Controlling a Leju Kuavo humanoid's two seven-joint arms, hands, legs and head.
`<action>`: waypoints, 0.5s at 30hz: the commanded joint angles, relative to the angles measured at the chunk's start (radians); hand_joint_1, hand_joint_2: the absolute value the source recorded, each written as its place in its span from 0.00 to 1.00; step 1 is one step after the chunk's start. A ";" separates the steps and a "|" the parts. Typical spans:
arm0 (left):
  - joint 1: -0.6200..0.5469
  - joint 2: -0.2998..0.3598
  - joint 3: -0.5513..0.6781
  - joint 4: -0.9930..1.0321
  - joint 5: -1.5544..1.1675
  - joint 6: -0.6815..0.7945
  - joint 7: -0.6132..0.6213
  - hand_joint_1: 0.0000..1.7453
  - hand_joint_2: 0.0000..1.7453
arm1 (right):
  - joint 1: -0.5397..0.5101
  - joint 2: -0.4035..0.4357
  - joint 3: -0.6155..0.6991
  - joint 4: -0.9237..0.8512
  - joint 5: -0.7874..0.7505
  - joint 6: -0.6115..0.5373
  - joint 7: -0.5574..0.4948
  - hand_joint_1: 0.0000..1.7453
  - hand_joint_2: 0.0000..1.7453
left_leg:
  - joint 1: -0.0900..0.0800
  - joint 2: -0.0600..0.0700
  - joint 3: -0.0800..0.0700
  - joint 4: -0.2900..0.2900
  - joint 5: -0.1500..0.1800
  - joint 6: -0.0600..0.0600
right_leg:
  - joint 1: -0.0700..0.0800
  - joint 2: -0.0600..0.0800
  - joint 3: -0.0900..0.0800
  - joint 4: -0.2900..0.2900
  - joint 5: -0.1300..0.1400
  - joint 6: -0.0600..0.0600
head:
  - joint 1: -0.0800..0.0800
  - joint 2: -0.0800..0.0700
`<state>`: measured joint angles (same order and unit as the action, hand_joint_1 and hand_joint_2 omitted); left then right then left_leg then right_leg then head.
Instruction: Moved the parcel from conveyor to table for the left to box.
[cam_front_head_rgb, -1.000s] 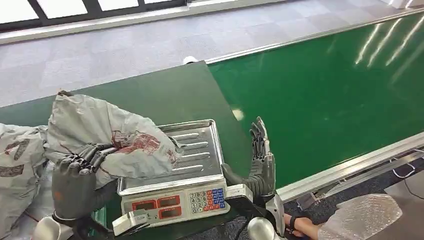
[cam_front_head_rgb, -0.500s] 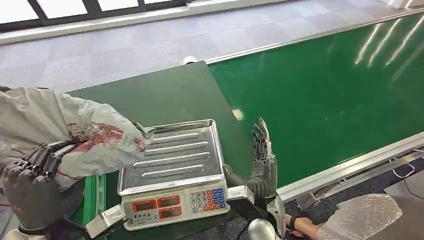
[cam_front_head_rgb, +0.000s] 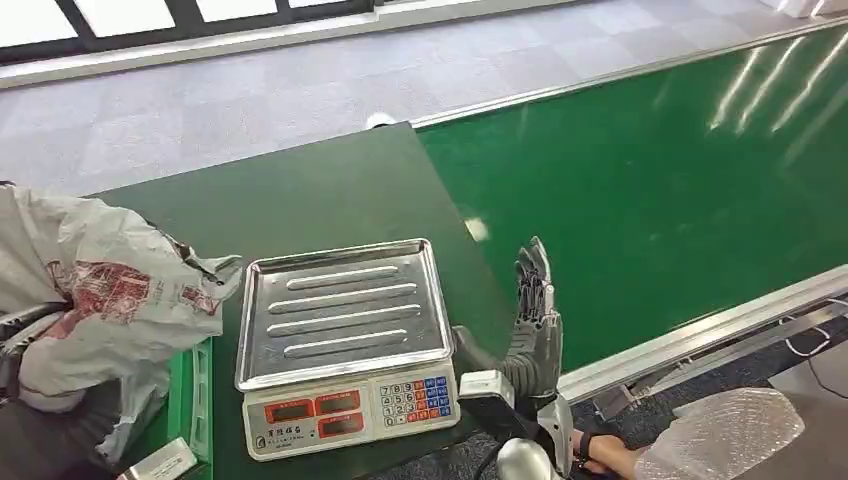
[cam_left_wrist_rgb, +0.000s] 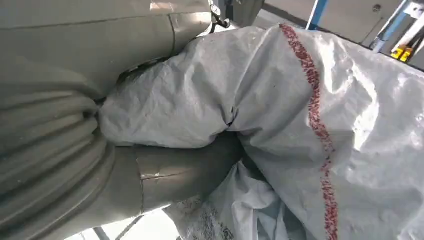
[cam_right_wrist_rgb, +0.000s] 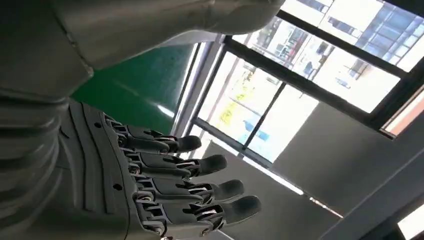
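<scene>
1. The parcel (cam_front_head_rgb: 105, 295), a crumpled grey-white plastic mailing bag with red print, sits at the far left edge of the head view, off the left side of the scale (cam_front_head_rgb: 345, 345) and apart from its tray.
2. The left hand (cam_left_wrist_rgb: 165, 172) grips the parcel: in the left wrist view a thick grey thumb presses into a fold of the bag, and the bag's wrinkled surface with a red printed stripe wraps over and around it. The other fingers are hidden by the bag.
3. In the head view the dark left forearm lies at the lower left corner beneath the parcel.
4. Below the parcel, a green bin (cam_front_head_rgb: 190, 400) edge shows just left of the scale.
5. The scale stands on the dark green bench (cam_front_head_rgb: 300, 190), its ribbed steel tray bare, with red displays and a coloured keypad on the front face.
6. The right hand (cam_front_head_rgb: 535, 320) is raised just right of the scale, at the bench's edge, fingers straight, apart and pointing up, holding nothing. The right wrist view shows the same: dark fingers extended and slightly spread against windows, with nothing between them.
7. The bright green conveyor (cam_front_head_rgb: 660, 180) runs to the right of the bench, with a metal rail along its near edge.
8. At the bottom right, a person's hand (cam_front_head_rgb: 600, 455) with a dark wristband shows beside a bubble-wrapped bundle (cam_front_head_rgb: 725, 435).
</scene>
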<state>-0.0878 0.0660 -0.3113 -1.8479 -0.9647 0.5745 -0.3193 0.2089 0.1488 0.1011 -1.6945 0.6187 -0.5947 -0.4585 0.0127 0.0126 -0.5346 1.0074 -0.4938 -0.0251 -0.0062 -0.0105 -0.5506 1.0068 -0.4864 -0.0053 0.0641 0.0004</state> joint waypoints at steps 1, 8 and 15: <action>0.007 -0.017 0.006 0.009 0.047 -0.021 -0.019 1.00 1.00 | -0.022 -0.023 0.025 0.065 -0.014 -0.015 0.001 0.00 1.00 | 0.001 0.000 -0.001 -0.001 0.002 0.001 | 0.001 0.001 -0.001 -0.002 0.002 0.000 | 0.000 0.000; 0.007 -0.015 0.003 -0.002 0.104 -0.031 -0.048 1.00 1.00 | -0.023 -0.031 0.032 0.068 -0.022 -0.023 -0.002 0.00 1.00 | 0.000 0.000 -0.001 -0.002 0.002 0.001 | 0.000 0.001 -0.001 -0.003 0.002 0.000 | 0.000 0.000; -0.005 -0.003 -0.031 -0.064 0.163 -0.070 -0.073 1.00 1.00 | -0.019 -0.033 0.038 0.069 -0.035 -0.033 -0.006 0.00 1.00 | 0.000 -0.002 -0.003 -0.001 0.002 0.002 | 0.000 0.000 -0.002 -0.002 0.002 0.001 | 0.000 0.000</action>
<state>-0.0727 0.0607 -0.3113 -1.8791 -0.8610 0.5429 -0.3776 0.2088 0.1480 0.1114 -1.6800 0.5978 -0.6191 -0.4612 0.0128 0.0126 -0.5347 1.0074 -0.4938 -0.0251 -0.0061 -0.0106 -0.5507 1.0068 -0.4865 -0.0053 0.0641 0.0004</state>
